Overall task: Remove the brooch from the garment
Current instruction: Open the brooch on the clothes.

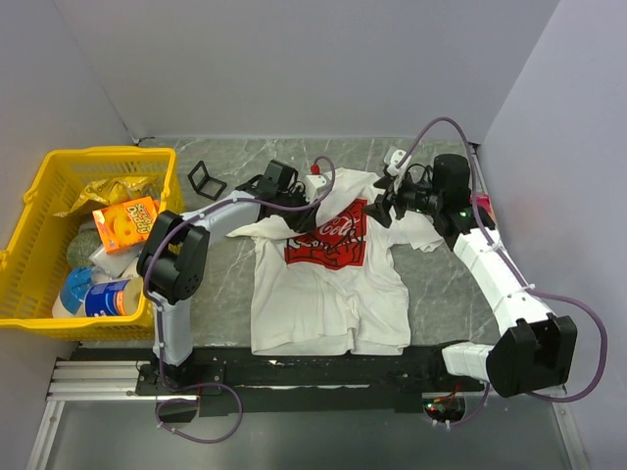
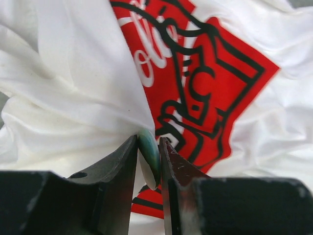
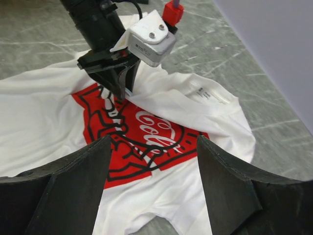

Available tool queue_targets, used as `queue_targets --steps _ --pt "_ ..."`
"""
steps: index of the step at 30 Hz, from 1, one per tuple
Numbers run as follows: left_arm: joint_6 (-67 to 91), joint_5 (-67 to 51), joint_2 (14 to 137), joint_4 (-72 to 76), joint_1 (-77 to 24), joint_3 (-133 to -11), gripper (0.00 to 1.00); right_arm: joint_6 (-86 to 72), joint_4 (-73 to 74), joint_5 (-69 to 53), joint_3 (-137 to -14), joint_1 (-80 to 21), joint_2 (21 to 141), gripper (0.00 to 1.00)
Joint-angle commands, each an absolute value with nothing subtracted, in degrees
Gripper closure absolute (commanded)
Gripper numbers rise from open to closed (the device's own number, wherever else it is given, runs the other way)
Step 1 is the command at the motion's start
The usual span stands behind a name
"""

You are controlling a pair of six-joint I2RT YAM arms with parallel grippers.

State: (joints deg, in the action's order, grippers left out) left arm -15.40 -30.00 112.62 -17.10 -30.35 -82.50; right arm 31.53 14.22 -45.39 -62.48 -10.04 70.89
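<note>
The garment (image 1: 323,294), a white T-shirt with a red Coca-Cola print, lies spread on the table, bunched near the collar. My left gripper (image 2: 148,147) is shut on the brooch (image 2: 149,157), a small round green disc held edge-on between the fingers. White cloth (image 2: 88,98) rises in a peak up to the brooch. In the right wrist view the left gripper (image 3: 123,92) points down at the top edge of the red print (image 3: 146,142). My right gripper (image 3: 152,147) hovers open over the shirt's chest (image 3: 186,196), nothing between its fingers.
A yellow basket (image 1: 59,166) full of groceries stands at the left of the table. A small black frame (image 1: 206,178) lies beyond the shirt's left sleeve. The right wall is close to the right arm (image 1: 500,274).
</note>
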Motion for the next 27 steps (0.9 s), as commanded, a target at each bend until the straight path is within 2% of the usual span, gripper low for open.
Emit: queue_targets --steps 1,7,14,27 --pt "-17.8 -38.3 108.8 -19.2 -30.5 -83.4 0.70 30.1 12.7 -48.3 -63.3 -11.2 73.0 0.23" --pt "-19.7 -43.0 108.9 -22.2 -30.2 -83.8 0.70 32.2 15.4 -45.6 -67.6 -14.3 80.0 0.23" --pt "-23.4 -51.3 108.1 -26.4 -29.1 -84.8 0.69 35.3 19.2 -50.2 -72.5 -14.9 87.7 0.20" --pt "-22.8 -60.5 107.2 -28.3 -27.2 -85.9 0.69 36.2 12.5 -54.4 -66.8 -19.0 90.5 0.14"
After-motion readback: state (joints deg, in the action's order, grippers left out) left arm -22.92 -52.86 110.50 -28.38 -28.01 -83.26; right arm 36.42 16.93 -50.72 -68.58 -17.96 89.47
